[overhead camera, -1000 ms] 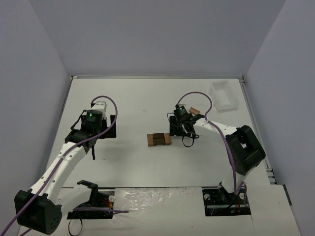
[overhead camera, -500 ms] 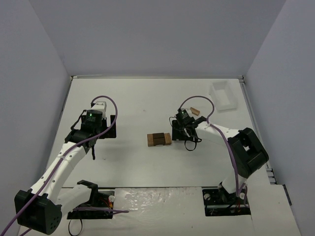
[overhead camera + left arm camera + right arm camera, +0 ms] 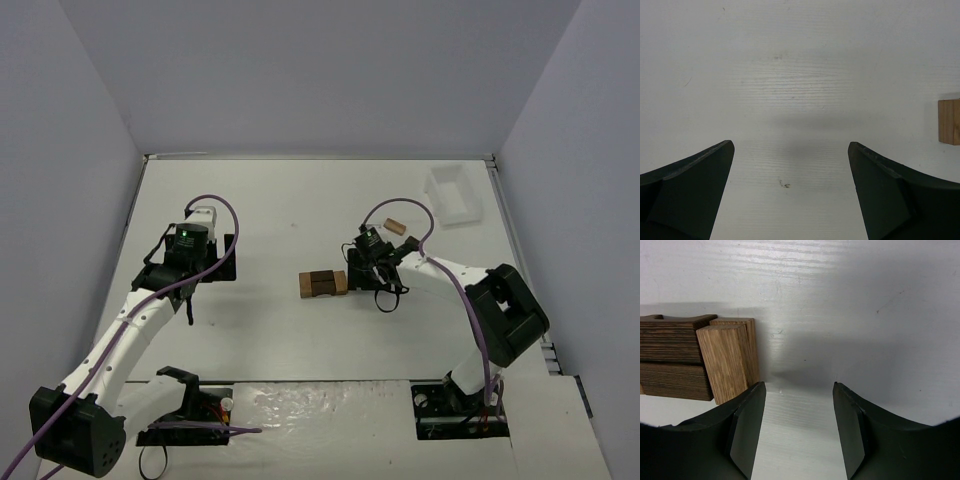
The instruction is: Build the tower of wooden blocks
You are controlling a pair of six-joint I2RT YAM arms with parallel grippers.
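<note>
Right fingers (image 3: 745,435), released and empty, sit just beside the tower (image 3: 322,283); left fingers (image 3: 685,195) gape, well apart. Best nudge squarely, gently.

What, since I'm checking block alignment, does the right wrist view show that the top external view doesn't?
Right wrist only: wood grain, a tan block standing upright against the stacked dark blocks, nothing inside the open right gripper. Top external only: left arm, white tray, a loose block near it. Both: the wood block tower on the table.
</note>
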